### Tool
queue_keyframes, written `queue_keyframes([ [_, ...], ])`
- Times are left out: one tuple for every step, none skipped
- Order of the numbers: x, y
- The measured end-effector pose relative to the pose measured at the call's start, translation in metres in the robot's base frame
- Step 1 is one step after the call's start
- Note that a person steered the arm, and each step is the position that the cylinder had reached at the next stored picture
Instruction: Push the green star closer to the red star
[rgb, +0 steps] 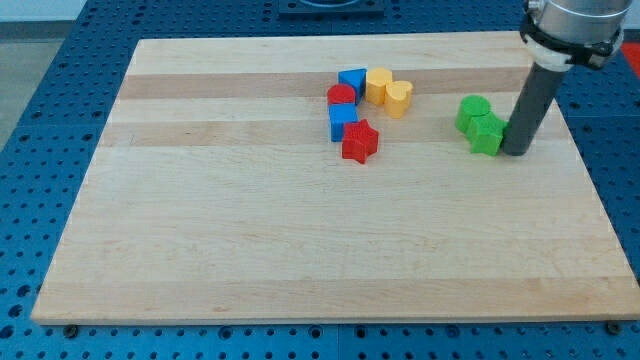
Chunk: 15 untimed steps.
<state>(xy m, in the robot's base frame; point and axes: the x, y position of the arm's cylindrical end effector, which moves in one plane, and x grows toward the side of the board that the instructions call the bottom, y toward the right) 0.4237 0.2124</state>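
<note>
The red star (359, 142) lies near the middle of the wooden board (300, 240). The green star (487, 135) lies toward the view's right, touching a green round block (472, 111) just above and left of it. My tip (515, 151) rests on the board right beside the green star, on its right side. The dark rod rises from there toward the view's top right corner.
Above the red star sits a cluster: a blue cube (342, 121), a red round block (341, 96), a blue triangular block (352, 79), a yellow hexagon-like block (378, 83) and a yellow heart (399, 97). The board's right edge runs close behind my tip.
</note>
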Motion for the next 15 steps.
queue_keyframes([
  [0.0, -0.003],
  [0.0, 0.018],
  [-0.013, 0.028],
  [-0.027, 0.024],
  [-0.027, 0.009],
  [-0.013, -0.006],
  [0.002, -0.021],
  [0.002, -0.033],
  [0.002, -0.037],
  [0.001, -0.03],
  [-0.007, -0.027],
  [-0.007, -0.034],
  [-0.007, -0.049],
  [-0.007, -0.061],
  [-0.009, -0.073],
])
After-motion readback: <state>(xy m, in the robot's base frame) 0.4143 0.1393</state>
